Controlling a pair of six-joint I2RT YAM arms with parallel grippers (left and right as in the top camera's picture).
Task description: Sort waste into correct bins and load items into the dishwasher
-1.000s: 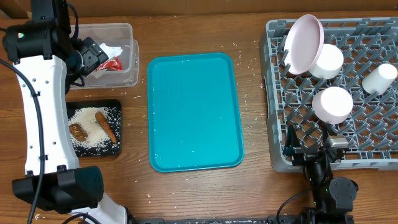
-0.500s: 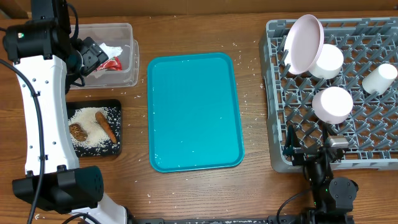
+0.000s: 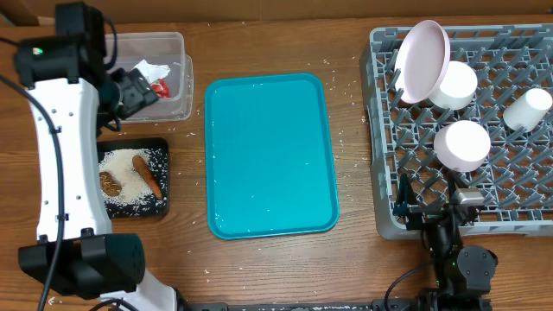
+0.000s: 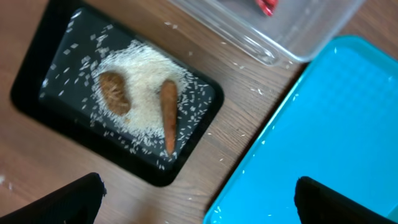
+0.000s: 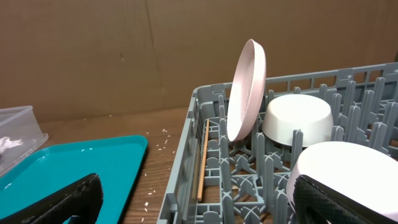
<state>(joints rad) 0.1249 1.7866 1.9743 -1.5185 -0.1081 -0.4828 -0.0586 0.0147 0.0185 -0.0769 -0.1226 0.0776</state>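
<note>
The clear tub holds a white napkin and the red wrapper. The black tray holds rice, a brown lump and the carrot. My left gripper hangs open and empty at the tub's front edge. Its wrist view shows the black tray, lump, carrot and tub corner. The grey rack holds the plate, two bowls and the cup. My right gripper is open at the rack's front edge.
The large teal tray lies between the bins and the rack, with loose rice grains on the wood around it. In the right wrist view the plate stands upright beside a bowl. A cardboard wall stands behind the table.
My left arm has shifted a little to the right and its gripper has drawn slightly back from the tub toward the black tray. The right arm has not moved.
</note>
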